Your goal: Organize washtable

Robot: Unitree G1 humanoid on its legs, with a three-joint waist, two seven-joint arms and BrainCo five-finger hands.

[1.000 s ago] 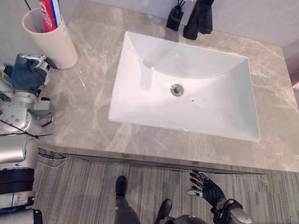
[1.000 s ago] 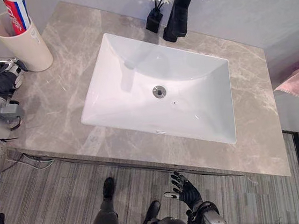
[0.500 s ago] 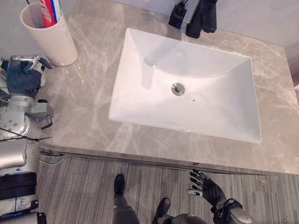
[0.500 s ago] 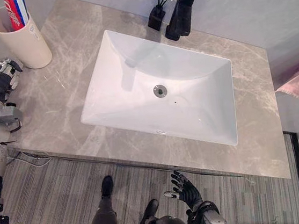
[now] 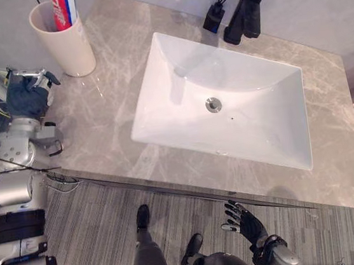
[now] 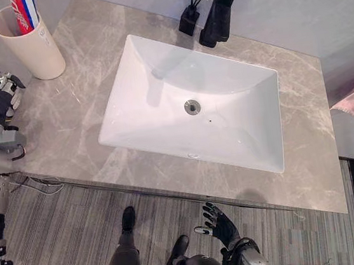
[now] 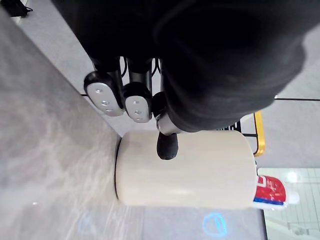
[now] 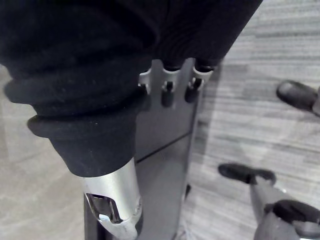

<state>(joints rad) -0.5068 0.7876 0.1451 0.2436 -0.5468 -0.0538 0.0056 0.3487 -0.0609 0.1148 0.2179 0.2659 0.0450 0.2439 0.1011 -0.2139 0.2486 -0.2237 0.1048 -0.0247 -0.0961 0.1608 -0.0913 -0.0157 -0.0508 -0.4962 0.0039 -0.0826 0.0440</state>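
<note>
The tabletop [image 5: 99, 119] lay bare between the cup [image 5: 68, 49] at its far left corner and the sink [image 5: 260, 129]; behind the sink, a small vase [image 5: 214, 18] stood just beside the faucet [image 5: 246, 12], narrowing that strip.

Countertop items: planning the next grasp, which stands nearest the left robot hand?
The cream cup, right beside the left robot hand; the black flower vase and black faucet stand behind the sink.
</note>
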